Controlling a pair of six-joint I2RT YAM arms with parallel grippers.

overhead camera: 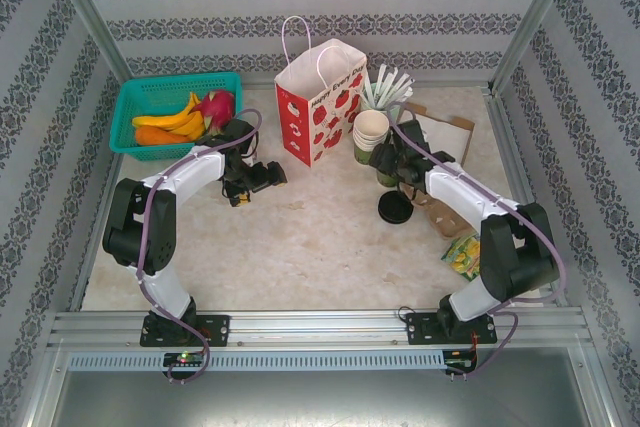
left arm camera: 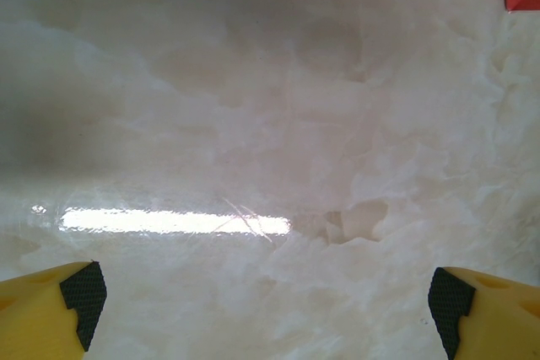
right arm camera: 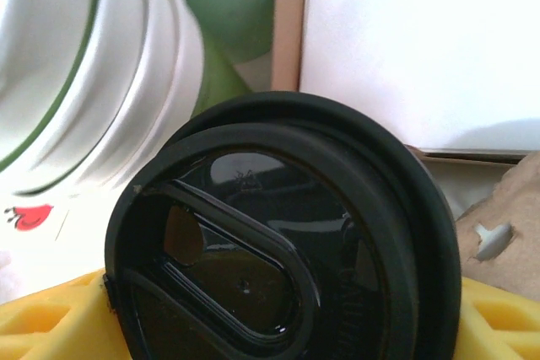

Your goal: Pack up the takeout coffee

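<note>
Standing upright at the back of the counter [overhead camera: 300, 237], the strawberry-print paper bag [overhead camera: 318, 102] has its mouth open; what is inside cannot be seen. The green basket [overhead camera: 170, 90] in the far left corner holds yellow, orange and pink fruit [overhead camera: 185, 117]. The takeout coffee [right arm camera: 278, 233], black lid on, sits just right of the bag, between the right fingers [right arm camera: 51, 326] and beside the stack of lidless cups [right arm camera: 110, 65]. The right gripper [overhead camera: 388, 159] straddles the cup, but the lid hides whether the fingers press on it. The left gripper [left arm camera: 261, 292] is spread wide with nothing in it, above bare counter near the bag's lower left corner. The middle of the counter lies open. A loose black lid [overhead camera: 395, 209] and a cardboard sheet [overhead camera: 440, 132] crowd the right side.
</note>
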